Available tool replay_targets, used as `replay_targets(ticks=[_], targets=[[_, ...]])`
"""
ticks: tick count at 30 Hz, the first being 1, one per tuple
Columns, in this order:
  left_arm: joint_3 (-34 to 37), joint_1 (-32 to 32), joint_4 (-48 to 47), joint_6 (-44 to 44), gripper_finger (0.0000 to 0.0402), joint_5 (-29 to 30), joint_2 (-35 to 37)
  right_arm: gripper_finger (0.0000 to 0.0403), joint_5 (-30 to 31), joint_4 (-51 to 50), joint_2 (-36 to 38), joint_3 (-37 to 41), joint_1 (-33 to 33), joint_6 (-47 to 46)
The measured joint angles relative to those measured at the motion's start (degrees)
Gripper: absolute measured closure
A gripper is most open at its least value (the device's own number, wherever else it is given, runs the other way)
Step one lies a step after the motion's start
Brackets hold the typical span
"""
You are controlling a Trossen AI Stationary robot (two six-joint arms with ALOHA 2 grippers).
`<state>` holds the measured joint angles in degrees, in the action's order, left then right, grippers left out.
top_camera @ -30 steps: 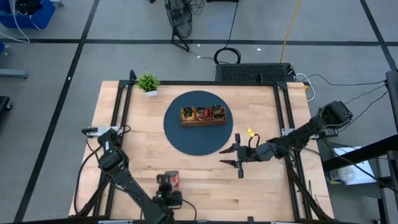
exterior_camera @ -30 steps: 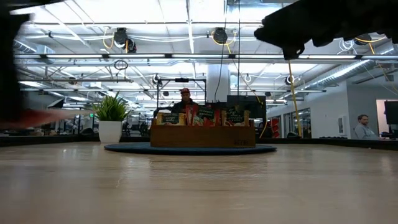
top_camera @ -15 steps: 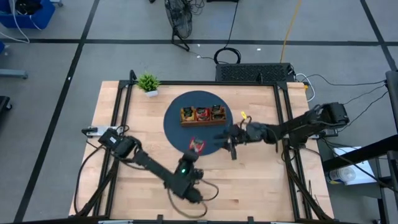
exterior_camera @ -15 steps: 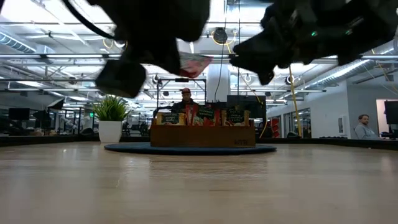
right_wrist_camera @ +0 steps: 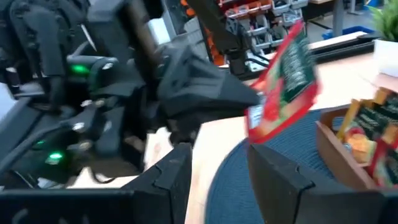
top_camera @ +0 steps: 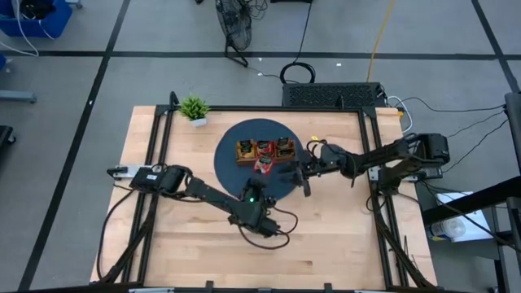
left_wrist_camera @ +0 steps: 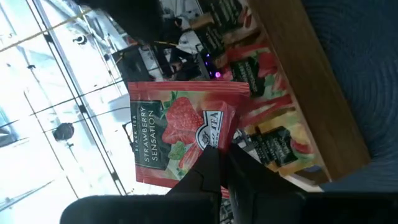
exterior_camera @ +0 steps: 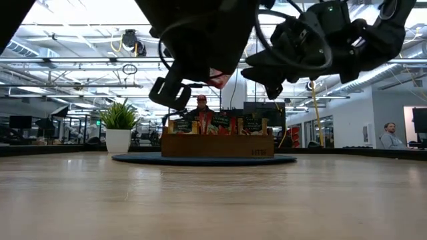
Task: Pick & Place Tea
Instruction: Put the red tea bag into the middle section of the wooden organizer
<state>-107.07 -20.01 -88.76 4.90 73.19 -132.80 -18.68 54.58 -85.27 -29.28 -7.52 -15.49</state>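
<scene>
A wide industrial hall with bright ceiling lights lies beyond the pale wooden table (top_camera: pixel 187 236), where a person (exterior_camera: pixel 198 105) sits behind and another sits off to one side. A round dark mat (top_camera: pixel 232 175) under both grippers carries the wooden tray (top_camera: pixel 266 151) of sachets. The left gripper (top_camera: pixel 262 167) hangs just before that tray, fingers clamped on a red strawberry tea sachet (left_wrist_camera: pixel 180 134) held in the air. The right gripper (top_camera: pixel 302 175) waits close beside it, fingers apart and empty. A small potted plant (top_camera: pixel 194 108) stands well off, at the table's far corner.
</scene>
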Motion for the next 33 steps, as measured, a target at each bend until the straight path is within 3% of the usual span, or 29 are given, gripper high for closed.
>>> replay_targets(ticks=[10,25,29,33], targets=[[0.0,-2.6,14.1,-14.7,0.0392,-1.2,0.0,0.0261,-4.1,1.0,0.0,0.0,-3.5,0.1],[0.0,-2.5,18.1,-18.6,0.0392,-0.7,0.0,0.0266,-5.5,0.4,0.0,0.0,-3.3,-0.5],[0.0,-2.5,20.4,-21.0,0.0392,-0.7,0.0,0.0294,-5.5,-0.2,0.0,0.0,-3.3,-0.3],[0.0,-2.5,22.0,-21.7,0.0392,-1.1,0.1,0.0356,-5.7,-0.8,0.0,0.0,-3.3,1.2]])
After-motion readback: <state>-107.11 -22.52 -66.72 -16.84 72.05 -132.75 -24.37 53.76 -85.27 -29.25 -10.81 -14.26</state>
